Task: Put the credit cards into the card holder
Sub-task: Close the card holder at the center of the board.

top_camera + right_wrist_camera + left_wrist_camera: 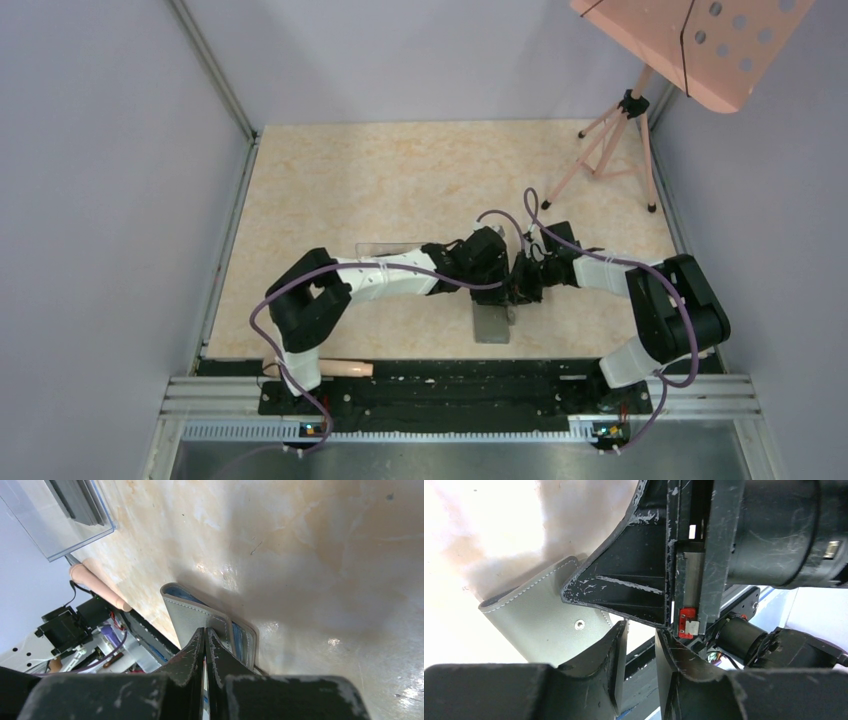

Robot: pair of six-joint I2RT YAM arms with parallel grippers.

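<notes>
- At the near edge of the worktop (300,555) a pale rod (340,368) lies beside the rail where the two arms are fixed.
- A little further in lies the card holder (192,615). It is flat on the worktop and almost folded; only a thin line of its blue inside shows between the gray leaves.
- The right pincer (205,631) is clenched, with its tips set against the edge of the upper gray leaf. I see no card between its fingers, though a very thin one would be hard to notice there.
- The left pincer (640,635) hangs just beside the card holder, on the other side of the right one. Its jaws stand apart and the gap between them looks free, so I judge it released and carrying nothing.
- Behind the left arm stands a clear box (45,530). The credit cards (77,500) are in it as a dark stack, well apart from the card holder.
- Far at the back a tripod (608,150) stands under a pink board (700,45).
- My judgement is that the task is near its beginning. No card shows in the card holder, and the holder looks not yet opened enough to take one. What is left, I think, is to open a leaf, take the cards from the box and slide them in.
</notes>
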